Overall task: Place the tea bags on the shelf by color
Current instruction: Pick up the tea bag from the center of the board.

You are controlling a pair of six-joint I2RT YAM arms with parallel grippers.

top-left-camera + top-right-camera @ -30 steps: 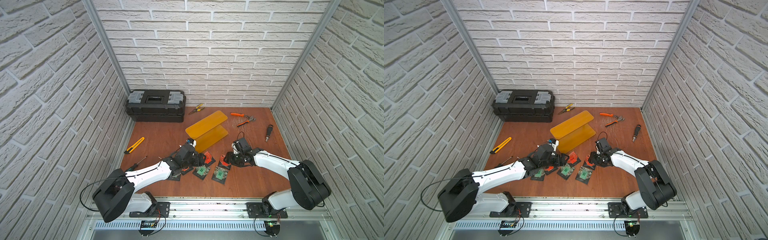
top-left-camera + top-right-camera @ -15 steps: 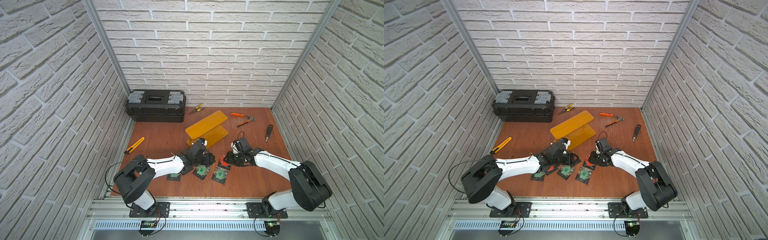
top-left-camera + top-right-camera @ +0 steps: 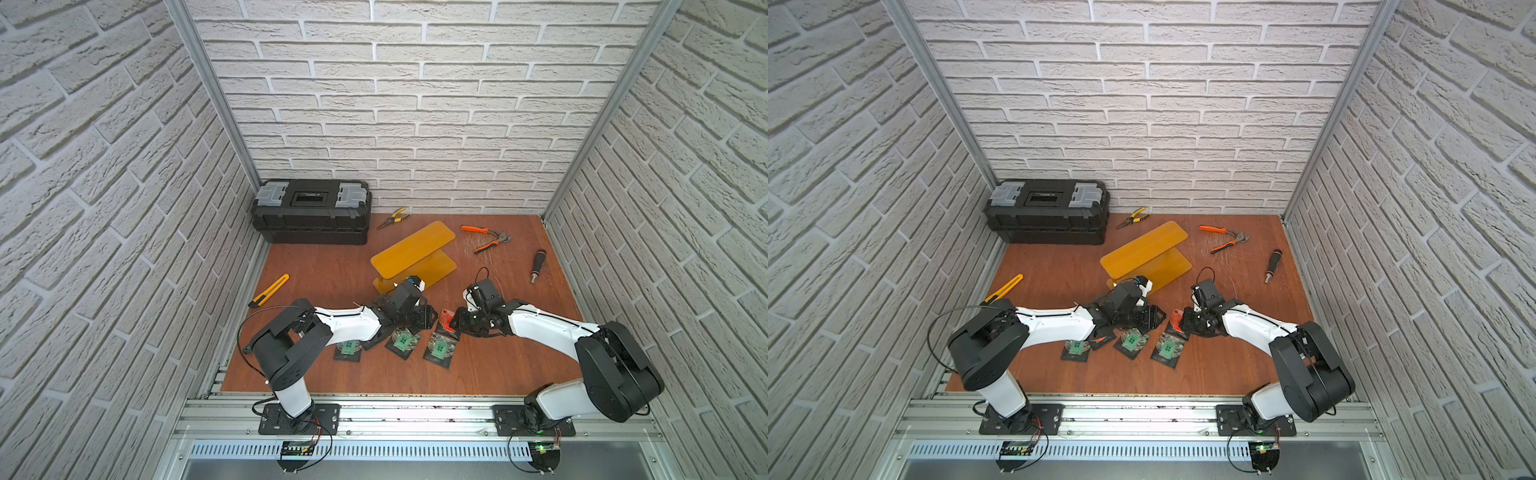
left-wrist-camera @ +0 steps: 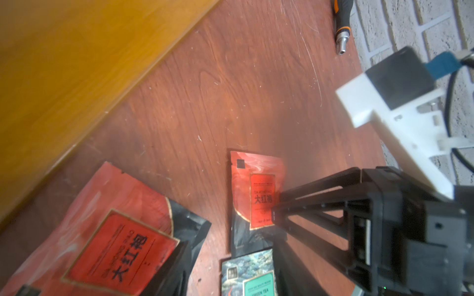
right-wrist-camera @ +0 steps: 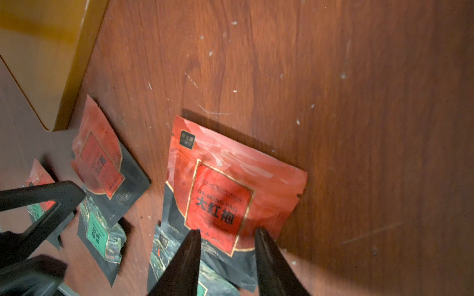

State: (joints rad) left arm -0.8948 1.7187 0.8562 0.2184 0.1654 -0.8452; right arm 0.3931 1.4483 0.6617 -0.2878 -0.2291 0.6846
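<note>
The shelf stood in the middle. The tea bags lay before it, most of them under or near my left arm. The toolbox sat behind at left, with the pliers just right of it. The cutters and screwdriver lay right of the shelf, and the knife left.

Three red, three green tea bags

Wooden floor: tea bags, shelf, tools
</note>
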